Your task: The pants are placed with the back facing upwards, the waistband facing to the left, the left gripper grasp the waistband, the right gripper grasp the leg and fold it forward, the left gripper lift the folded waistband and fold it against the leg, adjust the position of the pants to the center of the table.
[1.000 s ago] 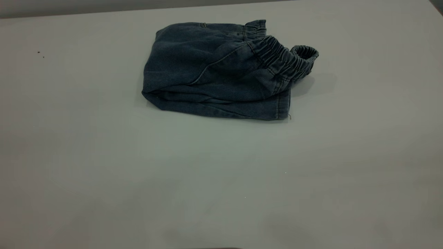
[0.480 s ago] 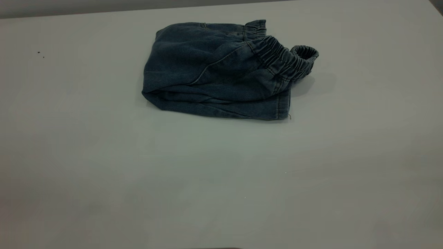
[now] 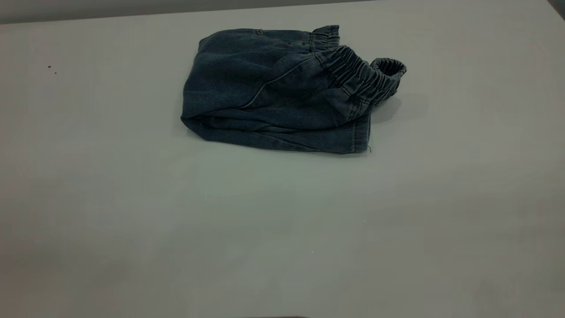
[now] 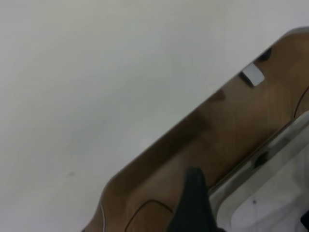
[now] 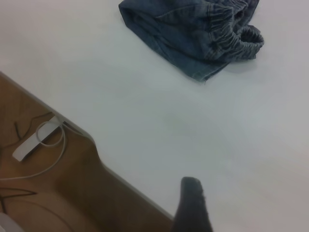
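Observation:
The pants [image 3: 273, 88] lie folded into a compact dark blue denim bundle at the far middle of the white table [image 3: 282, 229]. Their gathered waistband [image 3: 362, 75] sits on top at the bundle's right end and loops out past it. A flat stitched hem of the leg [image 3: 361, 134] shows underneath at the near right corner. No gripper appears in the exterior view. The left gripper [image 4: 248, 212] hangs open over the table's edge, holding nothing. The right gripper [image 5: 227, 208] is open near the table's near edge, well away from the pants [image 5: 188, 34] and the waistband [image 5: 236, 34].
Beyond the table edge lies a brown surface [image 4: 231, 125] with a white cable [image 5: 46, 145] and a pale frame [image 4: 270, 193]. Two tiny dark specks [image 3: 52, 69] mark the table's far left. Wide bare tabletop surrounds the pants.

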Controlling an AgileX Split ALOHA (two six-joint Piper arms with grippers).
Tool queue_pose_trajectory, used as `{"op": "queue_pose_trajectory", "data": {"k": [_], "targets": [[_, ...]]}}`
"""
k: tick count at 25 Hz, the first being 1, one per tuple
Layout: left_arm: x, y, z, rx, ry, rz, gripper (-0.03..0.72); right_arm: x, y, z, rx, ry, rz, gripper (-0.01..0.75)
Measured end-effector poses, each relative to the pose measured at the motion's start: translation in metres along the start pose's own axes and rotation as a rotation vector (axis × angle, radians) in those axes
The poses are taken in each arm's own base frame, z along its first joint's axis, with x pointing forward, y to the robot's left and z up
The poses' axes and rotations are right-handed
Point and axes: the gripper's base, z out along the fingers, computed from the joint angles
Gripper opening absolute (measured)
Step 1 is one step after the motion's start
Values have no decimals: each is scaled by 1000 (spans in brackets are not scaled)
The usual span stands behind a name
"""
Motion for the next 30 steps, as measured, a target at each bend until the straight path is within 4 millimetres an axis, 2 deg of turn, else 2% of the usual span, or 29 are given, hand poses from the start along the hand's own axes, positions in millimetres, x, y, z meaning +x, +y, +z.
{"op": "queue_pose_trajectory", "data": {"k": [15, 22, 30], "targets": [[3, 0, -3, -9, -27, -8, 531, 0, 0, 0, 6, -1, 5, 466], [12, 4, -15, -238, -129, -215, 531, -3, 1, 5, 215, -7, 143, 466], [27, -7, -29, -444, -280, -331, 531, -5, 1, 8, 378, -11, 246, 466]]}}
